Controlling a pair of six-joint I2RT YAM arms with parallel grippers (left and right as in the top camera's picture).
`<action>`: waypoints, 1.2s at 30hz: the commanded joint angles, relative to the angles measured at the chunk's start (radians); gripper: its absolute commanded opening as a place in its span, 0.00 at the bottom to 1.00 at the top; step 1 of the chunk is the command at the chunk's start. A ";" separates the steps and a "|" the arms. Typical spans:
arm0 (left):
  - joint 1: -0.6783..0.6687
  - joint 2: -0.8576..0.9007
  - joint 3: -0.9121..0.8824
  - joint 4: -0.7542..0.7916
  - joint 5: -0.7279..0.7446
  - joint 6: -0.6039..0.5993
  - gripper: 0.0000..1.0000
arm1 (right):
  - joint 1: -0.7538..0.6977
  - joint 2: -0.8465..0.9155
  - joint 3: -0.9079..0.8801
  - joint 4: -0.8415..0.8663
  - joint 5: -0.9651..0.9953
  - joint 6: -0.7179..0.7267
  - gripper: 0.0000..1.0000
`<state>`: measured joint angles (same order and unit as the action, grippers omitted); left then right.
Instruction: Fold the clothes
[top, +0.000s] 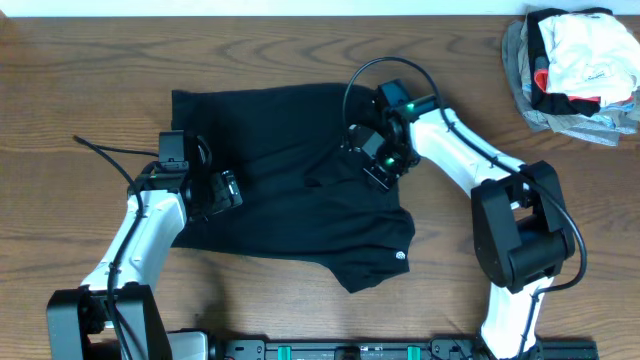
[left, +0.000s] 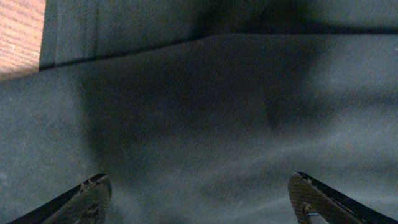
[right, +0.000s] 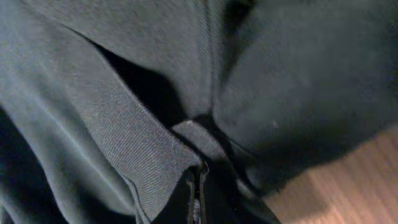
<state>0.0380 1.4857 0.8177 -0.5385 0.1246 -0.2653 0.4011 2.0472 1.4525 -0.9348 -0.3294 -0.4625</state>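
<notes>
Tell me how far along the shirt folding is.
Early. Done: the black T-shirt lies spread on the table, rumpled, no clean fold showing. In hand: the right gripper is shut on a ridge of its fabric; the left gripper hovers open over the left side. Left: essentially all the folding.

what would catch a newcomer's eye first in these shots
The black T-shirt lies spread across the middle of the wooden table, with both arms reaching onto it. The right gripper is pinched shut on a ribbed fold near the shirt's upper right edge, while the left gripper hangs wide open over its left side. A heap of white, grey and red clothes sits in the far right corner.
</notes>
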 joint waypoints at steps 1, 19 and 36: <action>-0.002 0.008 0.002 0.007 -0.003 -0.008 0.92 | -0.051 -0.041 0.028 -0.025 -0.012 0.085 0.01; -0.002 0.008 0.002 0.010 -0.003 -0.008 0.92 | -0.374 -0.129 0.085 -0.201 0.094 0.488 0.03; -0.002 0.008 0.002 0.017 -0.003 0.003 0.93 | -0.457 -0.129 -0.077 -0.258 0.146 0.521 0.22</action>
<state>0.0380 1.4857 0.8177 -0.5251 0.1246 -0.2649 -0.0483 1.9255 1.3785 -1.1957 -0.2012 0.0460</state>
